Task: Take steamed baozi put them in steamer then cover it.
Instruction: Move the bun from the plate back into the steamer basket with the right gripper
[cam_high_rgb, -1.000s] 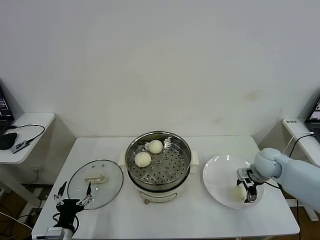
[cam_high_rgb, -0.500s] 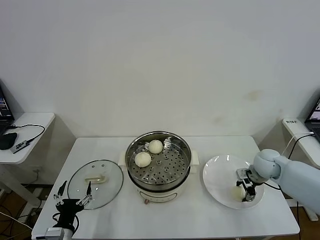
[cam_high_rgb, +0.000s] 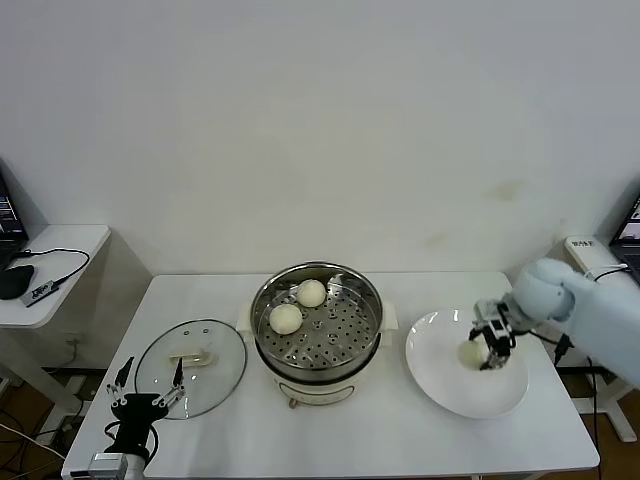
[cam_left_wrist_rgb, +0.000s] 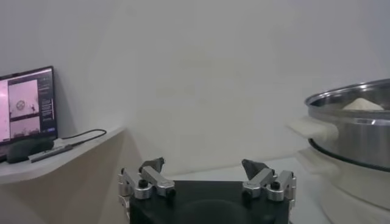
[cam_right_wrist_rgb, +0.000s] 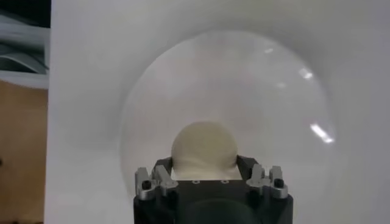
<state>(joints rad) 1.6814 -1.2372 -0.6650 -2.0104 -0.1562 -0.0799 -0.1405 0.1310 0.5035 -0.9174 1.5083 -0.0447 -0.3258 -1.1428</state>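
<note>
We see our right gripper (cam_high_rgb: 484, 352) now clenched on a small cream-white bun (cam_high_rgb: 470, 353), lifted clear of the flat white plate (cam_high_rgb: 440, 385) beneath it, ready for the shiny steel steamer (cam_high_rgb: 345, 345).

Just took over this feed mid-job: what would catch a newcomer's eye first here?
The right tool holds a baozi above the white plate on the table's right side. At the centre, the open steel steamer already holds two buns. Its glass lid lies flat to the left, near the idle left tool.
</note>
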